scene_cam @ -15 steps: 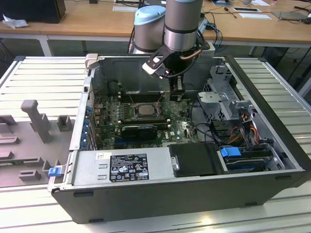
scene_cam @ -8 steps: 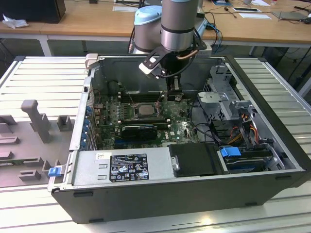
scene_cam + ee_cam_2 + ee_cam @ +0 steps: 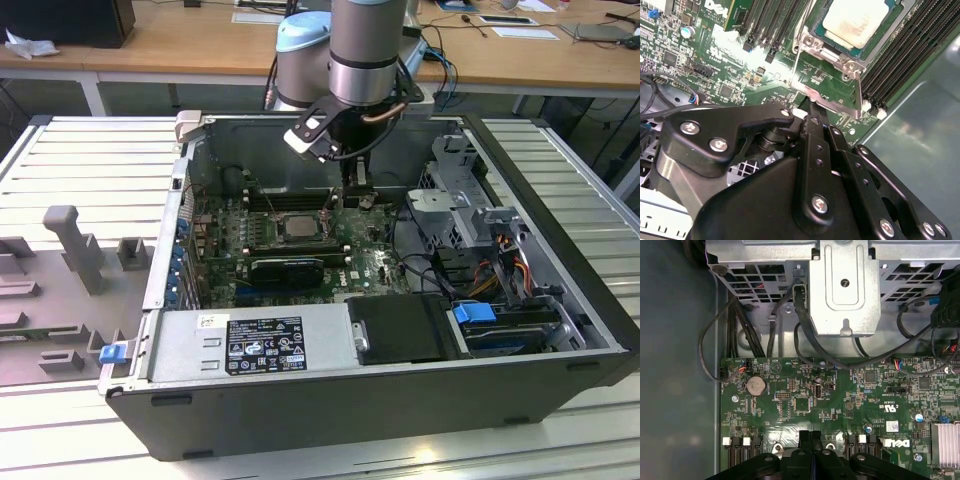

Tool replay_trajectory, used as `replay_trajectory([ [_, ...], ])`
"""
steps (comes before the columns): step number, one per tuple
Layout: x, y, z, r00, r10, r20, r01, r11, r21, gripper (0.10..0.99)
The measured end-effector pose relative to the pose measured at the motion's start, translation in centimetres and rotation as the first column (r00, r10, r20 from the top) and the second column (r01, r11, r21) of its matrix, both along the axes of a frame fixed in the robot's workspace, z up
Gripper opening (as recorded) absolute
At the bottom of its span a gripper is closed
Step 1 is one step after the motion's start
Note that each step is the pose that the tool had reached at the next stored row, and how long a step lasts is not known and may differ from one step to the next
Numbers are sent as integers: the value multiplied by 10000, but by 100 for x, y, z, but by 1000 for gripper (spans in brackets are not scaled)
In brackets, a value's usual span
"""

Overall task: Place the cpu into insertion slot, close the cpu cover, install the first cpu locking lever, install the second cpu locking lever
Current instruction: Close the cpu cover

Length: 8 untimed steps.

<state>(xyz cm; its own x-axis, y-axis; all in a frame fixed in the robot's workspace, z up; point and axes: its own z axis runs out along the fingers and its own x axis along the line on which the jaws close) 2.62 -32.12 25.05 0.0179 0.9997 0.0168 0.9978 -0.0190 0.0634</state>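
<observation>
Apparently pinched shut on nothing, the gripper (image 3: 811,106) noses at the raised cpu cover, a hinged metal frame standing open, just beside the fragile cpu (image 3: 860,20) lying in the insertion slot (image 3: 812,45).

An open computer case (image 3: 300,410) lay on the slatted metal counter (image 3: 80,150). Inside, a grey power supply (image 3: 250,340) sat along the wall nearest the exterior camera, with a black graphics card (image 3: 288,268) close by on the green motherboard (image 3: 375,268). Black cables (image 3: 805,335) ran from a metal drive cage (image 3: 842,285) towards the board, near a coin battery (image 3: 755,385). A grey moulded tray (image 3: 60,290) lay at the exterior view's left.
</observation>
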Motion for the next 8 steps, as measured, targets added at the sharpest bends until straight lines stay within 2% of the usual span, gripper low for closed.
replay_trajectory([
  [8, -60, 0, 0, 10000, 0, 0, 0, 10000, 0, 106],
])
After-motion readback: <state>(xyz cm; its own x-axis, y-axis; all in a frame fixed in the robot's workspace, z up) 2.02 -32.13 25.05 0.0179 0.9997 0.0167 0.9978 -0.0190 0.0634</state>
